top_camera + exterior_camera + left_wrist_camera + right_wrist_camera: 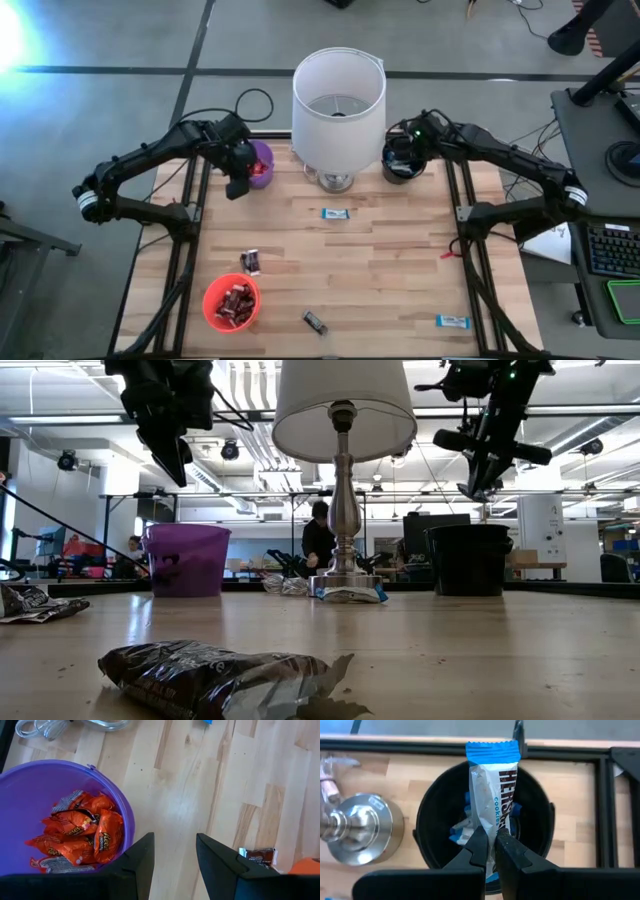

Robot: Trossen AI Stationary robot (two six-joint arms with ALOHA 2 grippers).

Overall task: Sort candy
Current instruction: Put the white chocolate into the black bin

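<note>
My right gripper (491, 834) is shut on a light blue-and-white candy bar (493, 780) above the black cup (426, 822), which holds more blue candy. My left gripper (175, 842) hangs open over bare table beside the purple cup (30, 785), which is filled with orange-wrapped candy; nothing is between its fingers. Loose candy lies flat on the table: a blue bar (335, 213) near the lamp, a dark one (250, 261), another dark one (315, 322) and a blue one (452, 321). In the low view a dark bar (215, 675) lies close in front. My right gripper pinches the candy bar between its two fingers at the bar's end nearest the wrist (489, 822). The bar runs on along the fingers and sticks out past their tips. It is lifted clear, slanting over the black cup's mouth, its crimped blue far end (492, 750) beyond the cup's far rim.
A lamp with a white shade (338, 95) and chrome foot (355, 827) stands at the far middle between the two cups. A red cup (212, 300) with dark candy sits near the front left. The table's middle is bare wood.
</note>
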